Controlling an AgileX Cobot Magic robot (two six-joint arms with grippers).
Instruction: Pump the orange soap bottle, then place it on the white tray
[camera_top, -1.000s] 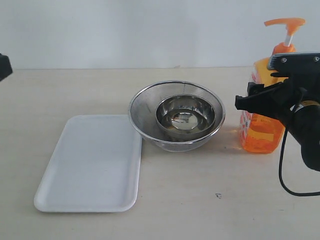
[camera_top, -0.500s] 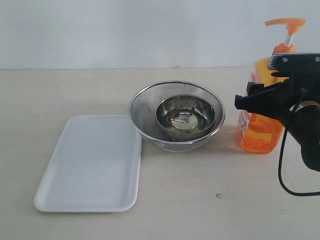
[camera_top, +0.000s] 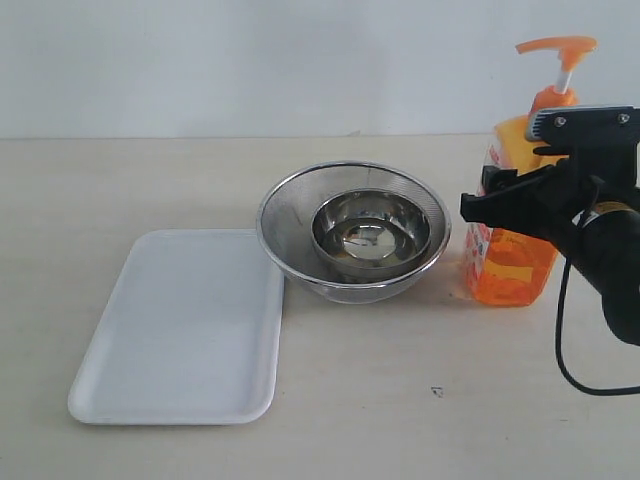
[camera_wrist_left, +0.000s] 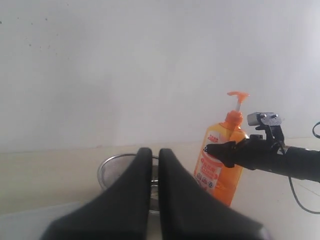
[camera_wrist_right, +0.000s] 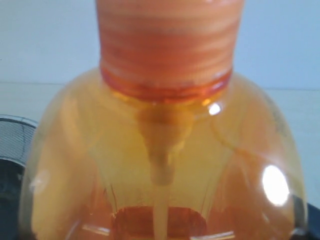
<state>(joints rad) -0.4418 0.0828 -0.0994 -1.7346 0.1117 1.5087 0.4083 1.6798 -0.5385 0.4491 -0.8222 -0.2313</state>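
Exterior view: orange soap bottle (camera_top: 512, 268) in grip of right end effector (camera_top: 478, 196).

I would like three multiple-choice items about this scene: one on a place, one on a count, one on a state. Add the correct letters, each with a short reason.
1. In the exterior view, what sits between the white tray and the orange soap bottle?
A. nothing
B. a cup
C. the strainer bowl

2. How many steel bowls are nested together?
A. one
B. two
C. four

3. The left gripper is:
A. shut, holding nothing
B. wide open
C. shut on the bottle

Answers:
1 C: the strainer bowl stands in the middle, with the tray on one side and the bottle on the other.
2 B: a smaller steel bowl lies inside the strainer bowl.
3 A: the left wrist view shows its jaws together with nothing between them, away from the bottle.
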